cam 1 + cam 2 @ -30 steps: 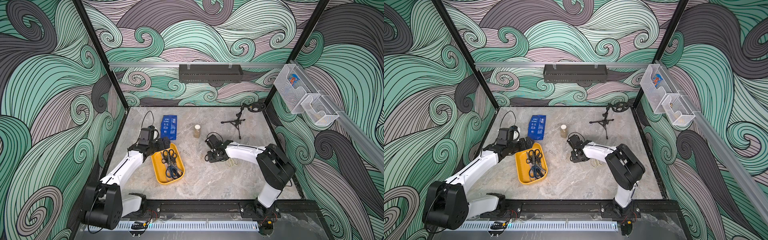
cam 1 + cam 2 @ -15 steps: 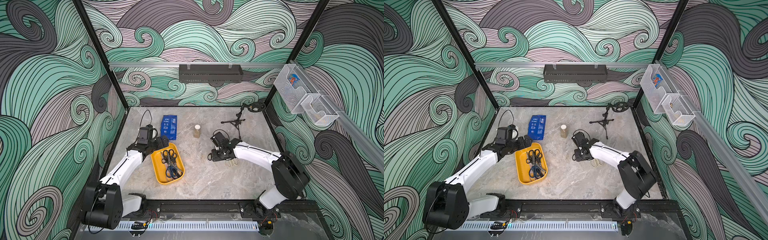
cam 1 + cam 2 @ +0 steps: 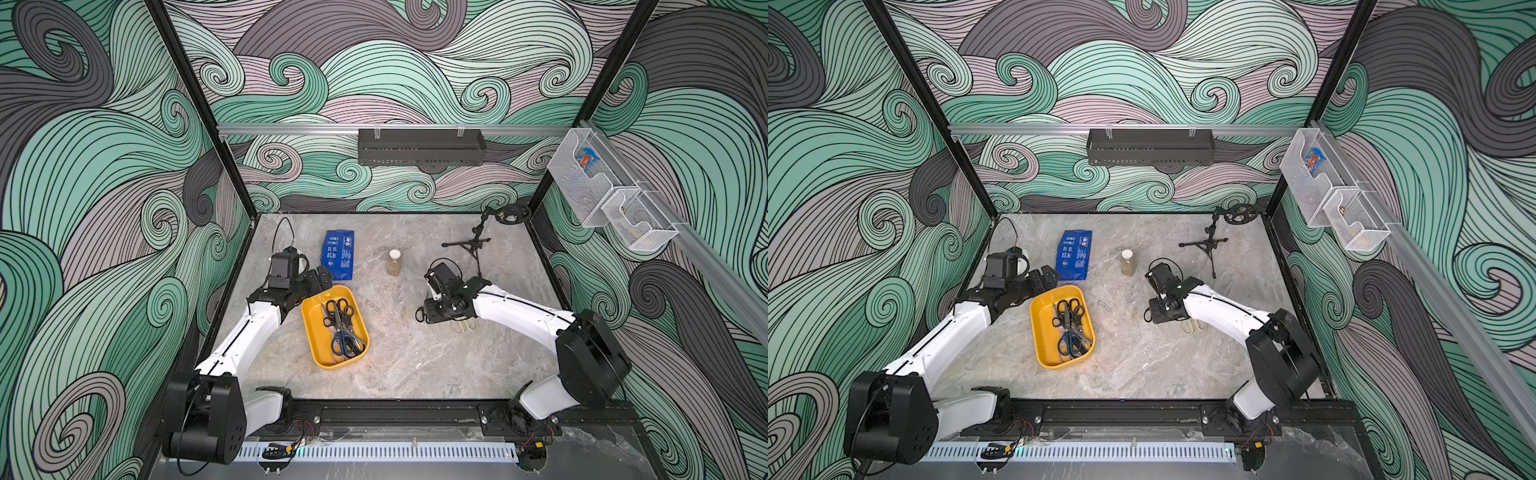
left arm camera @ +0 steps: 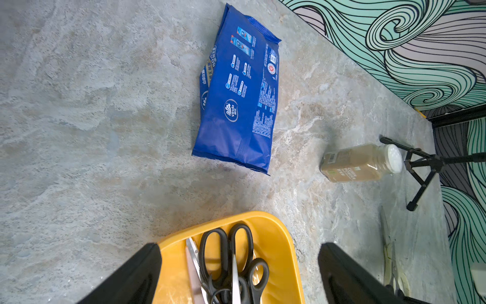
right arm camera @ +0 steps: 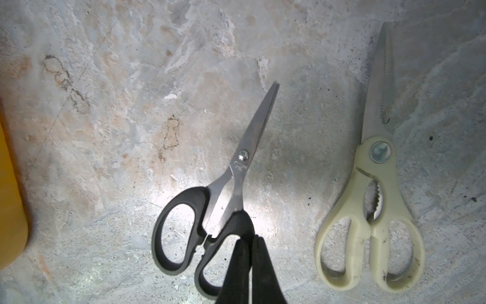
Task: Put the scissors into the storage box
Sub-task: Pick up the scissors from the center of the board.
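**Task status.** The storage box (image 3: pixel 312 332) sits on the table (image 3: pixel 415 374), left of centre and towards the front. It already holds several pairs: a blue-handled pair (image 3: pixel 343 343) at the near end, with black-handled pairs (image 3: pixel 337 309) stacked over it towards the far end. The exact count cannot be read from the overlap.

At least two pairs remain outside the box, to its right and well apart from it. The cream kitchen shears (image 5: pixel 373 184) lie flat and closed on the table, untouched. Just beside them are the black-handled scissors (image 5: pixel 236 168), also closed. The task is judged to be more than half complete.

**Right arm.** The arm extends low from its front-right base towards the table centre, with the wrist turned downward. The right gripper (image 5: pixel 249 244) has its fingers pressed together, pinching the rim of one handle loop of the black-handled scissors. Whether this pair has left the table surface cannot be determined.

**Left arm.** The arm runs along the left side with the forearm low. The left gripper (image 4: pixel 239 252) is at the far end of the storage box, jaws spread wide and holding nothing.

**Beyond the work area.** A blue pack (image 3: pixel 338 259), a jar (image 3: pixel 394 262) and a black tripod (image 3: pixel 469 247) are not part of the task.
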Robot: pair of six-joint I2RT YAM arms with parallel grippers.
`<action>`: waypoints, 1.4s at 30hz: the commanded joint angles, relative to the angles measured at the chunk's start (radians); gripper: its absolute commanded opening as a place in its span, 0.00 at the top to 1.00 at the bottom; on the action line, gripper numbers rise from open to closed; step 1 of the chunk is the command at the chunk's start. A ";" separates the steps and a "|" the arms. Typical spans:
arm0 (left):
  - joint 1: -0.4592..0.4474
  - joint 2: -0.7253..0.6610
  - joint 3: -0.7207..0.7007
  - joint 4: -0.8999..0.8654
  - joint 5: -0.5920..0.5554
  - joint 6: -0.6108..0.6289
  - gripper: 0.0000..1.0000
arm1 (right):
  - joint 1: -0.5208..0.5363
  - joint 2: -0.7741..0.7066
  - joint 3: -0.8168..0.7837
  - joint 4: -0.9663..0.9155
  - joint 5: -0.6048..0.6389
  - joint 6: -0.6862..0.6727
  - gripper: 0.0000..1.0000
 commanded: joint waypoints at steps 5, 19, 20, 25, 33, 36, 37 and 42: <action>0.014 -0.011 0.011 0.010 0.017 -0.017 0.03 | 0.000 0.012 -0.027 0.018 -0.019 -0.021 1.00; 0.030 -0.021 -0.025 0.019 0.018 -0.011 0.03 | 0.000 0.096 -0.121 0.132 -0.031 -0.111 1.00; 0.032 -0.020 -0.026 0.020 0.019 -0.010 0.03 | 0.000 0.101 -0.125 0.132 -0.027 -0.118 1.00; 0.037 -0.016 -0.027 0.022 0.025 -0.011 0.03 | -0.001 0.140 -0.144 0.132 -0.022 -0.104 1.00; 0.046 -0.020 -0.034 0.020 0.027 -0.008 0.03 | 0.004 0.184 -0.138 0.099 -0.023 -0.071 0.95; 0.051 -0.023 -0.037 0.023 0.029 -0.008 0.03 | 0.007 0.187 -0.118 0.053 -0.003 -0.062 0.88; 0.053 -0.025 -0.036 0.023 0.030 -0.008 0.03 | 0.009 0.189 -0.111 0.040 0.003 -0.059 0.86; 0.061 -0.025 -0.044 0.028 0.040 -0.006 0.03 | 0.014 0.191 -0.075 -0.010 0.023 -0.042 0.80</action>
